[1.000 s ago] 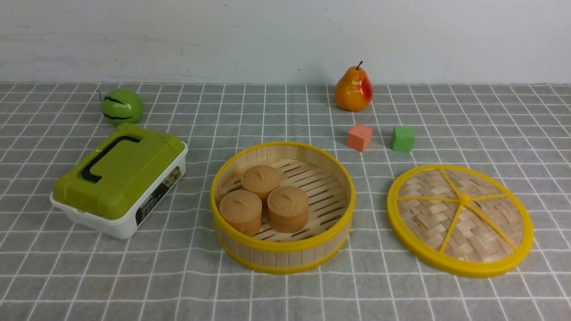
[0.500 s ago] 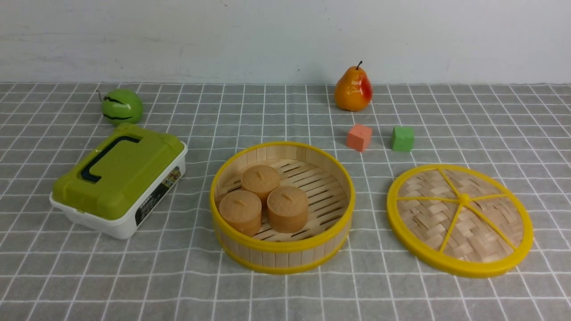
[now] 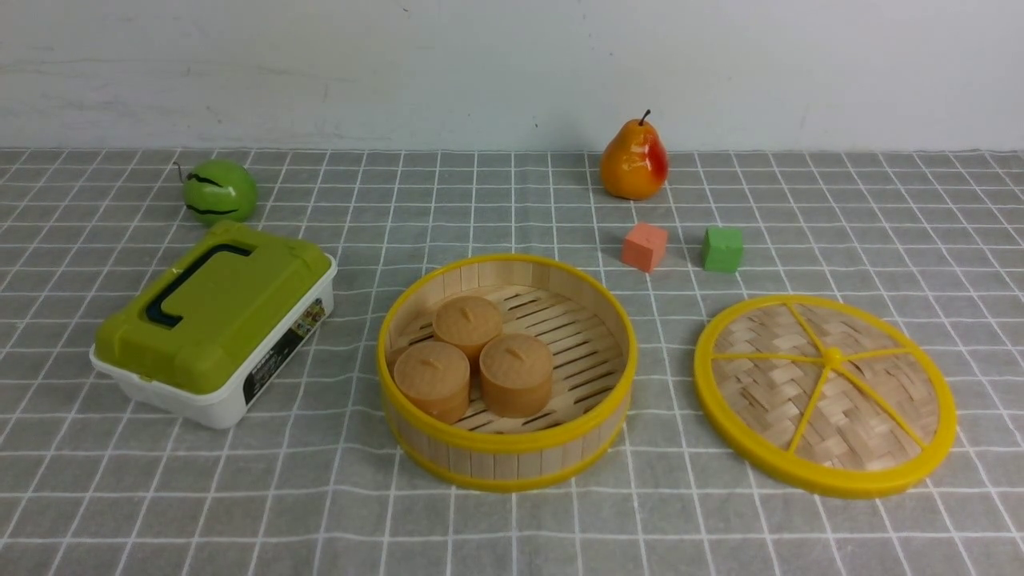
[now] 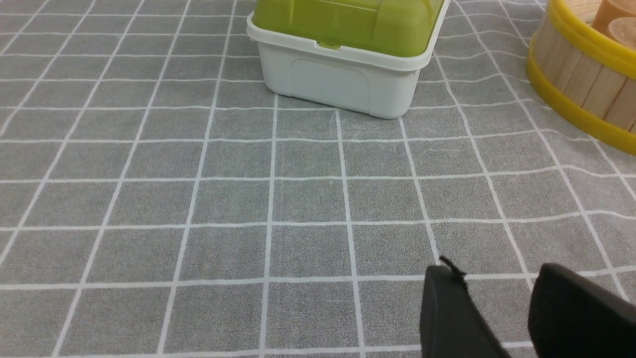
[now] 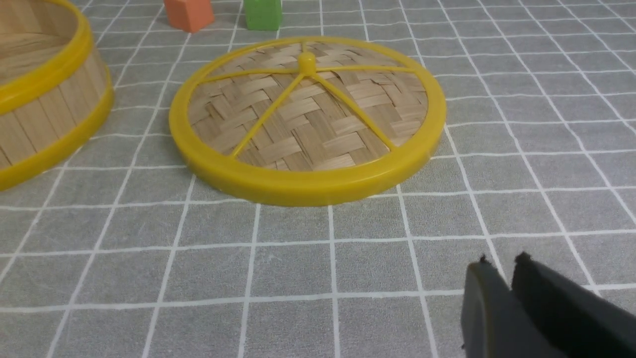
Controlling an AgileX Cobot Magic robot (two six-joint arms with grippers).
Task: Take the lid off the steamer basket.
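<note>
Front view showed the worktop (image 3: 512,528) under a grey cloth with a white grid, neither arm in sight. Largest on it was the steamer basket (image 3: 507,456) at the centre, open-topped, with three round tan buns (image 3: 472,360) sitting together on the left part of its slatted floor. To its right, apart from it, the lid (image 3: 825,396) lay flat on the cloth, knob side up. On the left stood a white storage box (image 3: 216,404) with a green lid and dark handle, turned at an angle. Behind that sat a small green striped melon toy (image 3: 218,190). Near the back wall stood an orange-red pear (image 3: 634,162), and in front of it an orange cube (image 3: 644,246) and a green cube (image 3: 722,249) side by side, a gap between them.

Right wrist view had the right gripper (image 5: 502,271) low over bare cloth, near the lid's rim but clear of it; its dark fingers (image 5: 484,298) stood almost together, only a thin slit between the tips, nothing held. Left wrist view had the left gripper (image 4: 497,283) over bare cloth in front of the box, its fingers (image 4: 449,308) parted with cloth showing between them, empty.
</note>
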